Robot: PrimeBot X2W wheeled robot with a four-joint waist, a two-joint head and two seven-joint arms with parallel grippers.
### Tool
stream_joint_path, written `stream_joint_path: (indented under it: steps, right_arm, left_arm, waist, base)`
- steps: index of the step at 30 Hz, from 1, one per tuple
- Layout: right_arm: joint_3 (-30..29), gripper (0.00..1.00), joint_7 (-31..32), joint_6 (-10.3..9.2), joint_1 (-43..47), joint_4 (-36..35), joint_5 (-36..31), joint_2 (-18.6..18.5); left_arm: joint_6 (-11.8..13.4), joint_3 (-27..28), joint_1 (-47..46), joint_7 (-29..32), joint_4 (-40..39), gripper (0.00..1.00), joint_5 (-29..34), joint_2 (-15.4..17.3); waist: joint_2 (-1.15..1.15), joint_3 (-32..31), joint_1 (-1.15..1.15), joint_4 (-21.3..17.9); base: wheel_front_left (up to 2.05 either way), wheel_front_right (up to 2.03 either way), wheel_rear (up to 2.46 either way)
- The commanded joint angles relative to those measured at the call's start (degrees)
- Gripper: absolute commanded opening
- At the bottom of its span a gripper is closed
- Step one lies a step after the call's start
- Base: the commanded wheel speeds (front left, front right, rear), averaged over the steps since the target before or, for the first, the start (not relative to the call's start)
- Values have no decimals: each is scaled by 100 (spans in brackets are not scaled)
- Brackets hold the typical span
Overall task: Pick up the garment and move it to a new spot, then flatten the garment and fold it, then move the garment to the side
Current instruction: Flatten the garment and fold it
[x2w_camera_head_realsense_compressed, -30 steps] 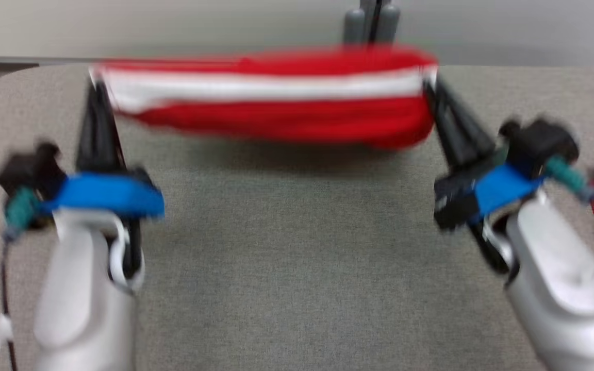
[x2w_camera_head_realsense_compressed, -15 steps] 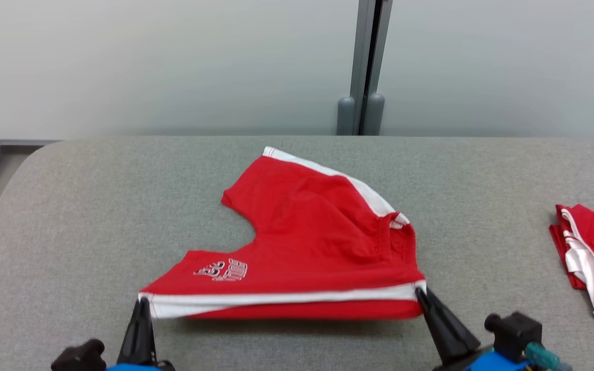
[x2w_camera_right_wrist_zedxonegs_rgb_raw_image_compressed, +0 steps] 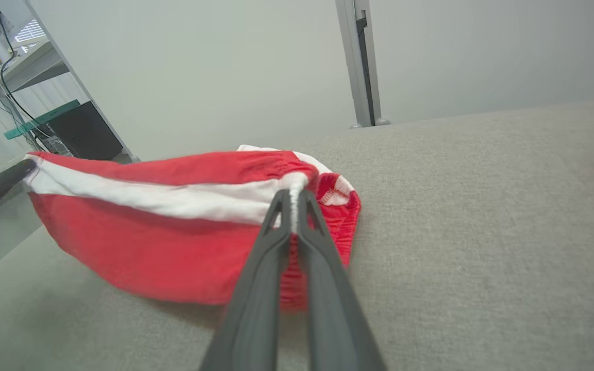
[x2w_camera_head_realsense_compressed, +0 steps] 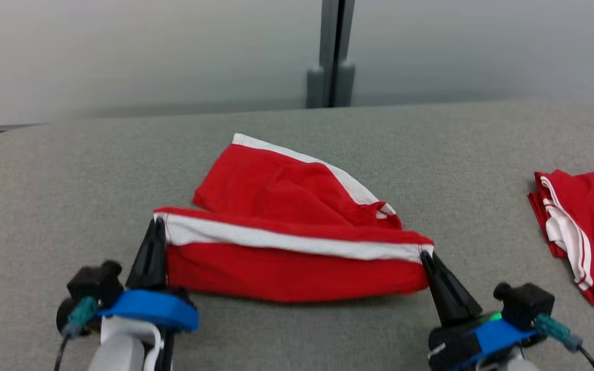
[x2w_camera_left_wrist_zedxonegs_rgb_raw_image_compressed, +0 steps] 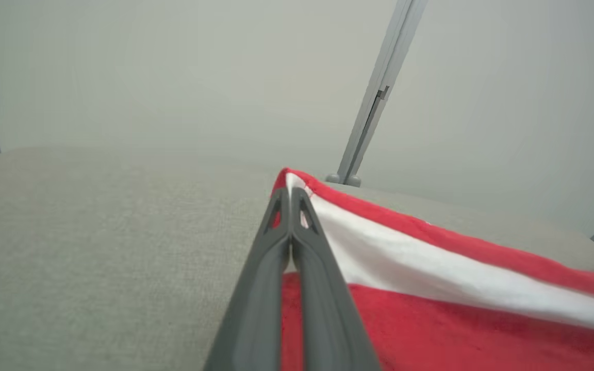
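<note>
"Where's the garment right now?"

"Middle of the grey padded table, towards the robot's side. It's red with a white band, and that band is pulled out in a straight line between the two arms. The red cloth under the band hangs down to the table. The rest lies rumpled on the surface just behind, with one white-edged corner pointing at the far side."

"And the grippers, are they actually on it?"

"Both are. The left gripper has its dark fingers pressed together on the left end of the band. The right gripper is pinched the same way on the right end, where the cloth bunches a little. From the wrist views you can see fabric caught between the tips on each side."

"Anything else on the table?"

"A second red-and-white cloth, folded, well apart at the right edge. Behind the far edge a grey post stands against a pale wall"
</note>
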Motion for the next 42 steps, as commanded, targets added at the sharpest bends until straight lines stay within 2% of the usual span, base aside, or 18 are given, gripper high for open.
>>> stream_joint_path:
  steps: [1, 8, 13, 21, 25, 33, 38, 39, 40, 41, 42]
  right_arm:
    - [-81, 0, -31, -1, -419, 90, -12, 119]
    - [-223, 0, -30, -1, -1713, 585, -170, 423]
    - [-221, 0, -30, -1, -2235, 713, -18, 555]
    - [14, 0, -30, -1, -2478, 573, 310, 577]
    - [74, 0, -31, -1, -2450, 442, 445, 578]
    - [59, 0, -31, -1, -2568, 149, 507, 575]
    - [25, 0, -30, -1, -2595, 90, 506, 574]
    - [52, 0, -30, -1, -2589, 116, 549, 577]
    - [101, 7, -30, -1, -2585, 169, 546, 578]
    - [89, 49, -31, -1, -2609, 171, 555, 574]
    - [66, 100, -31, -1, -2617, 175, 556, 566]
  left_arm:
    - [-51, -60, -615, -11, 179, 0, 105, 90]
    - [-102, -692, -2793, -8, 1298, 0, 373, 545]
    - [-89, -910, -3752, -9, 1995, 0, 466, 646]
    - [126, -861, -4381, -10, 2437, 0, 681, 540]
    - [361, -835, -4580, -10, 2643, 0, 818, 464]
    - [806, -633, -4985, -10, 3157, 0, 934, 583]
    - [827, -609, -5079, -11, 3331, 0, 941, 515]
    - [837, -600, -5085, -11, 3326, 33, 944, 499]
    - [828, -576, -5067, -11, 3302, 80, 921, 474]
    - [827, -565, -5034, -11, 3289, 100, 923, 458]
    - [814, -540, -4981, -11, 3294, 100, 897, 437]
  waist:
    - [1, 409, 0, -31]
    - [1, 1452, 0, -302]
    - [1, 1890, 0, -484]
    - [1, 2252, 0, -678]
    - [1, 2395, 0, -752]
    - [1, 2600, 0, -887]
    - [1, 2649, 0, -913]
    - [1, 2652, 0, -913]
    - [1, 2655, 0, -911]
    - [1, 2658, 0, -910]
    - [1, 2651, 0, -906]
  base:
    - [0, 0, 0]
    - [0, 0, 0]
    - [0, 0, 0]
    - [0, 0, 0]
    - [0, 0, 0]
    - [0, 0, 0]
    - [0, 0, 0]
    - [0, 0, 0]
    - [0, 0, 0]
    - [0, 0, 0]
    - [0, 0, 0]
